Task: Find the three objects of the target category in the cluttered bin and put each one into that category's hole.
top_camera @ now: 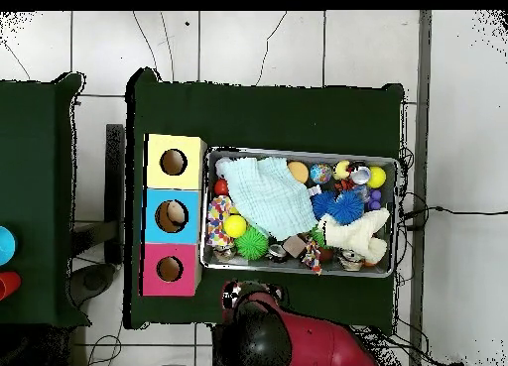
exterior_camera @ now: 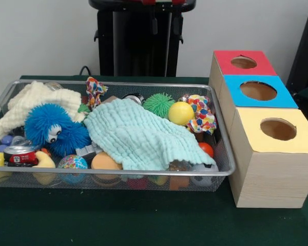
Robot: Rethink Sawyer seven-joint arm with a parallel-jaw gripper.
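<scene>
The task looks barely begun: the silver wire-mesh bin (exterior_camera: pixel 223 154) remains crammed, a pale green waffle cloth (exterior_camera: pixel 138 136) covering much of it, a yellow ball (exterior_camera: pixel 180 113) beside. The wooden box with red, blue and yellow holed tops (exterior_camera: pixel 269 169) sits just beside the bin; something pale shows in the blue hole (top_camera: pixel 176 215). The gripper's state cannot be told; the red arm (top_camera: pixel 298 342) sits drawn back. The dark green surface (exterior_camera: pixel 92 220) stands on white tiled floor (top_camera: pixel 258 45).

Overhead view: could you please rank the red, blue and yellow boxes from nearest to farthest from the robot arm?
1. Red box: bottom of the row, closest to the arm.
2. Blue box: middle of the row.
3. Yellow box: top of the row, farthest.
</scene>
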